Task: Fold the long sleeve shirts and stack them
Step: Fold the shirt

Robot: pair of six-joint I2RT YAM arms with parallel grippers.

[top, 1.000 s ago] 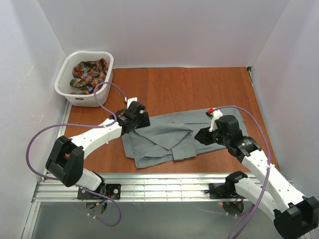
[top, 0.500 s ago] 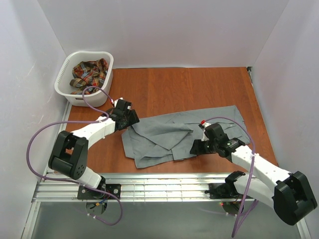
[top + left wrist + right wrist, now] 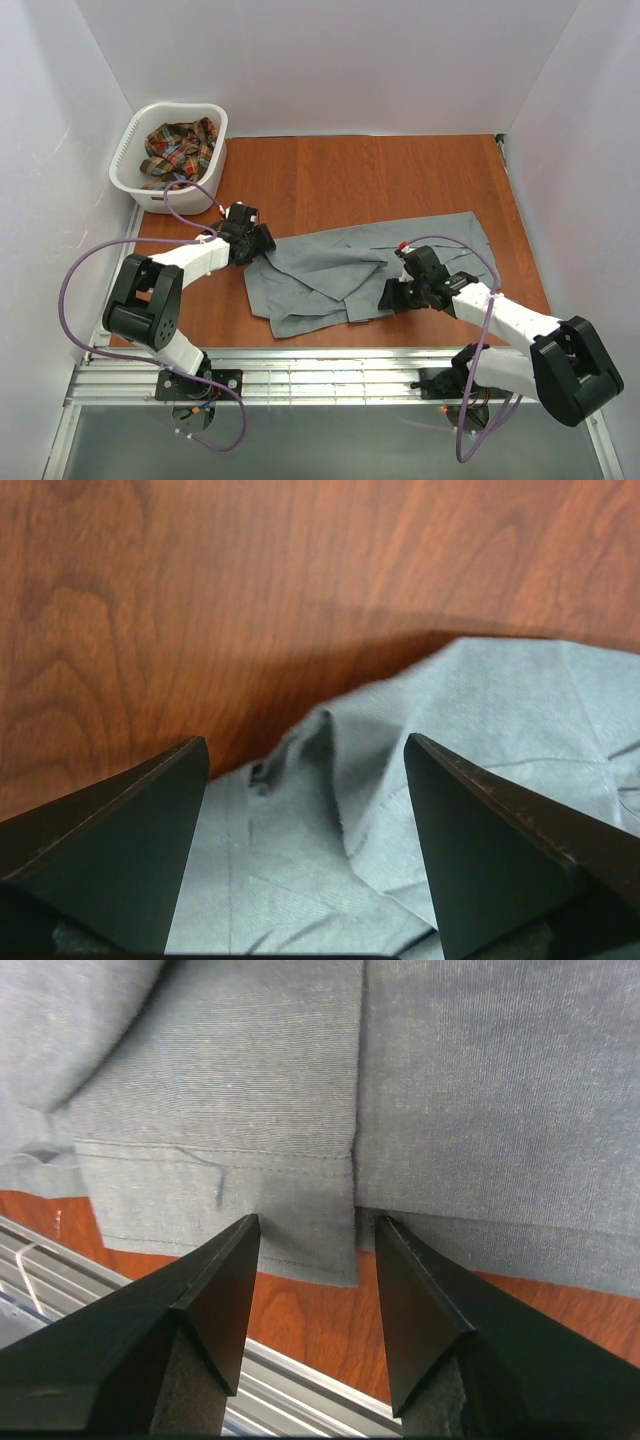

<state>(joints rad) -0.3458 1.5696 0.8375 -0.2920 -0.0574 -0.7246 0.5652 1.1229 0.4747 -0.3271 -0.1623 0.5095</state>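
My left gripper (image 3: 305, 742) over grey shirt (image 3: 325, 268) corner, right gripper (image 3: 317, 1220) at its hem — both apart, lined up to pinch.

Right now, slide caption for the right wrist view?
Right hand open at the grey shirt near hem, wooden table showing below.

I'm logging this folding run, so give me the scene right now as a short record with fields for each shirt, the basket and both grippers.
grey shirt: spread on the table, rumpled, parts folded over itself
plaid shirt: bunched inside the white basket
basket position: far left corner of the table
left gripper: open, at the grey shirt's left edge
right gripper: open, over the grey shirt's near hem
stack: none yet
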